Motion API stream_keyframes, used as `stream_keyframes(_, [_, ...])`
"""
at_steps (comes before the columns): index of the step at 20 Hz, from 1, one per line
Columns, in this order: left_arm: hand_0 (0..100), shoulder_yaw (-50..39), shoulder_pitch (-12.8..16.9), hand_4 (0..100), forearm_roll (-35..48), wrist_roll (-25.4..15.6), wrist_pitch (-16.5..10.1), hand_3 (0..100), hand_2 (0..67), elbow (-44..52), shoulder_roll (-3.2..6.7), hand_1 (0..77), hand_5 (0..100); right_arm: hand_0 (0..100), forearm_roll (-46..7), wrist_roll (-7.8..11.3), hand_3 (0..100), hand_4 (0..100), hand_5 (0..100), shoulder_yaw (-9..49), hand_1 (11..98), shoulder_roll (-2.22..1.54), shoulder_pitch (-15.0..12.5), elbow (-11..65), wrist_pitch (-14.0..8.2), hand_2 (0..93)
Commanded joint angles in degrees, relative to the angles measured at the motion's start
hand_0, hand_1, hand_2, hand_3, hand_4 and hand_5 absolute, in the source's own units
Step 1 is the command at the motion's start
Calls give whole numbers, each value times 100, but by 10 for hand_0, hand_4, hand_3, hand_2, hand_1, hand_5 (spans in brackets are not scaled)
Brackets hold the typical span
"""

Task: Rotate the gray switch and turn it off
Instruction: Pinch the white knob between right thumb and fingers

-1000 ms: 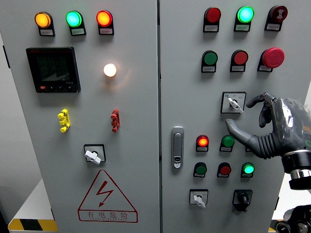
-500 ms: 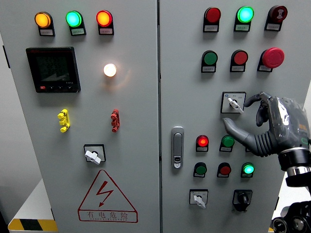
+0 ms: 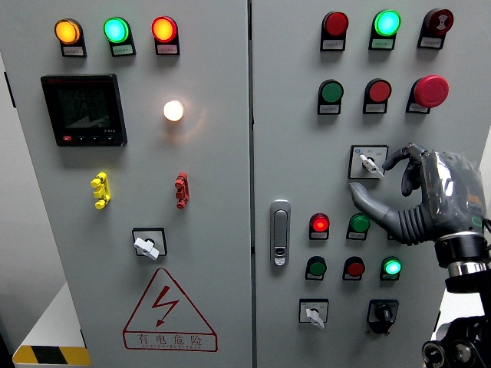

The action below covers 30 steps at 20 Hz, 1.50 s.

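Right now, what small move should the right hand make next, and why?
Probably ease the right hand slightly left and close its fingers around the gray switch: thumb and index finger flank the knob, open, not yet gripping it.

Button labels (image 3: 333, 44): print too small to read.
Meter screen (image 3: 83, 107): dark, readout unreadable.
Right hand (image 3: 414, 195): forearm cut off at the right edge; it covers the gray switch (image 3: 369, 162) plate's right side and a button behind the palm.
Left arm: out of view.
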Motion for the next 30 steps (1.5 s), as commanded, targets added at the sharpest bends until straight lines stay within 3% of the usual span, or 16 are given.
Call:
stream_keyframes(1, [0,0,-2,132,-2,0,4,212,104,1,0,0,128,0,-78,-3,955,857,1000,-1,435,3,1,-11,-2,588])
stream_keyframes(6, [0,0,-2,131,-2,0,-4,212,104,1,0,0,128,0,-158,-152,955,858,1000,-1,434,3,10,-72,-11,594])
stream_keyframes(27, [0,0,-2,131,-2,0,4,212,104,1,0,0,128,0,-360,-188,955,863,1000,-45,393,12,115,-257,-161,619])
stream_keyframes(30, [0,0,-2,131,6,0,4,212,104,1,0,0,128,49,-369,-214,955,863,1000,-45,380,12,115,-257,-161,613])
